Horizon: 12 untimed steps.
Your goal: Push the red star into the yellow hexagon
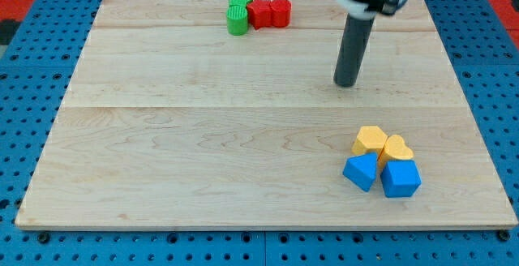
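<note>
A red star [260, 12] lies near the view's top, touching a second red block [280, 12] on its right and green blocks [237, 16] on its left. A yellow hexagon [371, 140] sits at the lower right, touching a yellow heart [397, 149]. My tip [346, 83] rests on the board to the right of and below the red star, well above the yellow hexagon, touching no block.
A blue block [362, 171] and a blue cube [401, 178] sit just below the yellow pair. The wooden board [203, 152] lies on a blue pegboard [24, 71]. The board's right edge is near the cluster.
</note>
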Motion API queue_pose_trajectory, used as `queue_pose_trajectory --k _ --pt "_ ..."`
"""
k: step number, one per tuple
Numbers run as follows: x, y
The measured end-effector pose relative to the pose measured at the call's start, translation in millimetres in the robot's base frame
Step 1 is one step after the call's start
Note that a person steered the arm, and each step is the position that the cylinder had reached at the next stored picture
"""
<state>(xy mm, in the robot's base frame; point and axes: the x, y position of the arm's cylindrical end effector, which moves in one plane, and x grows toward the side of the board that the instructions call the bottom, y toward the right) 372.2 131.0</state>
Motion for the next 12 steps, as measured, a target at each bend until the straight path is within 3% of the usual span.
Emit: queue_pose_trajectory --k 1,3,4,5,7,8,10,12 --pt "-59 26" --pt "-155 10" --pt "-168 -92" --pt "-159 -163" --pt "-62 -133" --pt "-48 -87" --pt "49 -25" --pt "-2 -60"
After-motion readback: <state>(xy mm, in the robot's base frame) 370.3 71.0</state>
